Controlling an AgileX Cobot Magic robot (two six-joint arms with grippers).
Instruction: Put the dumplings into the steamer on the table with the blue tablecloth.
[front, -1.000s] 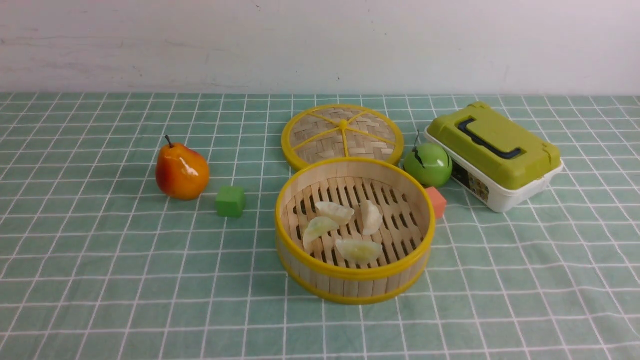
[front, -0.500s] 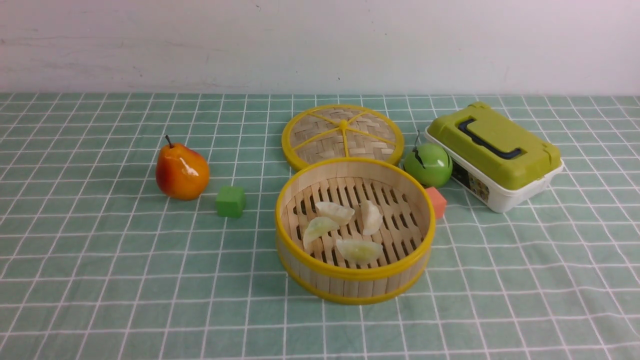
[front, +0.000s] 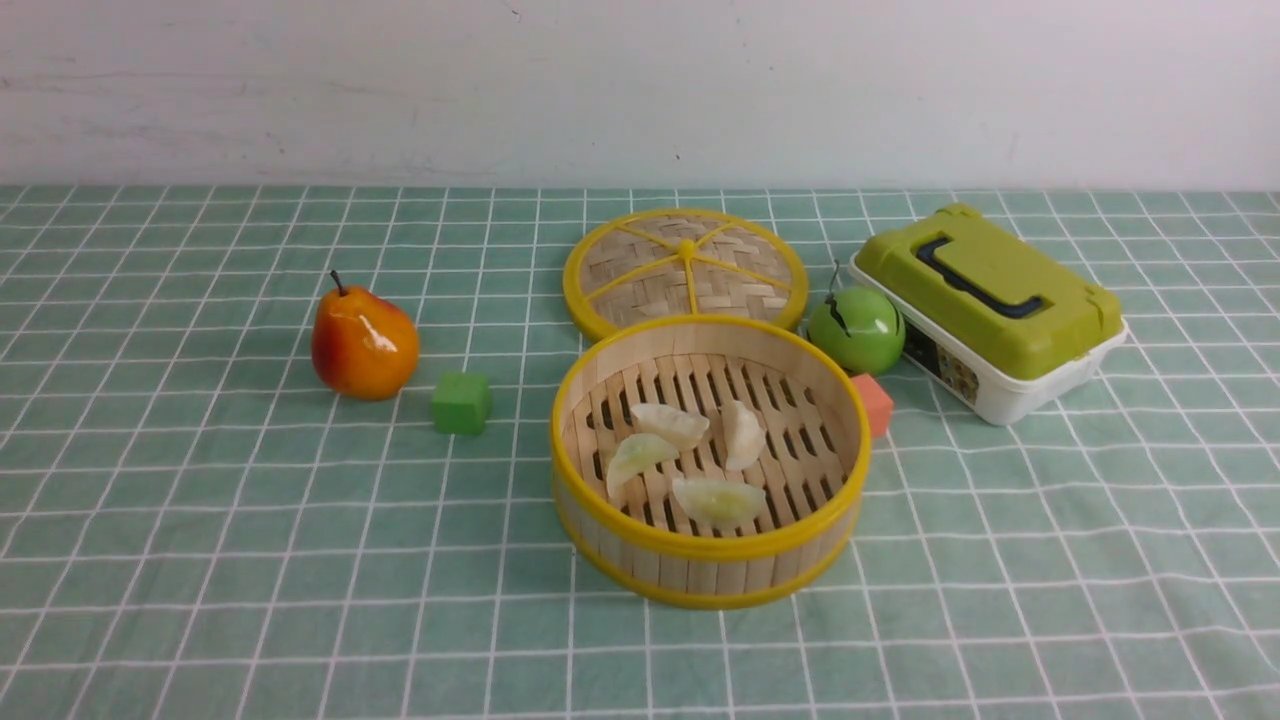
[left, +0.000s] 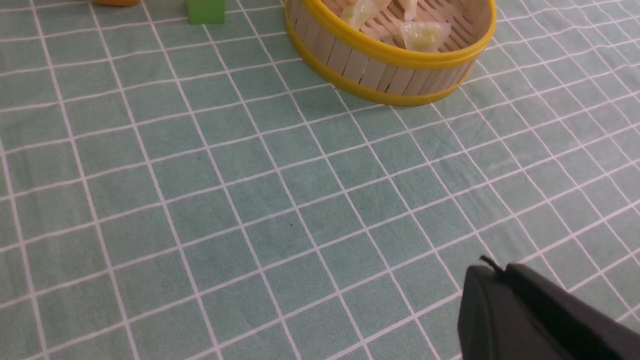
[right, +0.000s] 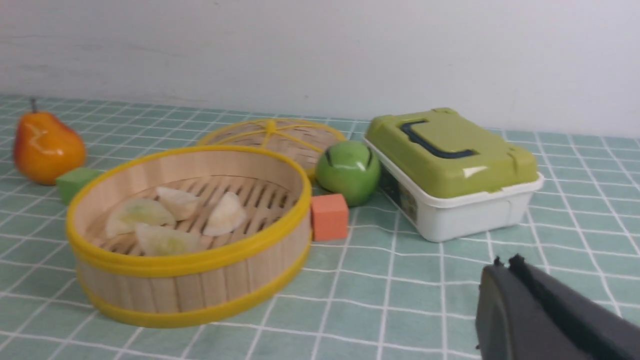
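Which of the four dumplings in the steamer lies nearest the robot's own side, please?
The dumpling at the front, closest to the near rim of the steamer; the other three all lie farther back.

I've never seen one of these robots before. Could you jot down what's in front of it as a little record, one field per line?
dumplings: four, all inside the steamer
steamer: round bamboo basket with yellow rims, uncovered
lid: woven, yellow-spoked, lying behind the steamer
left of steamer: orange pear, green cube
right of steamer: green fruit, coral block, green-and-white box with black handle
left claw: shut, holding nothing
right claw: shut, holding nothing
job: looks done
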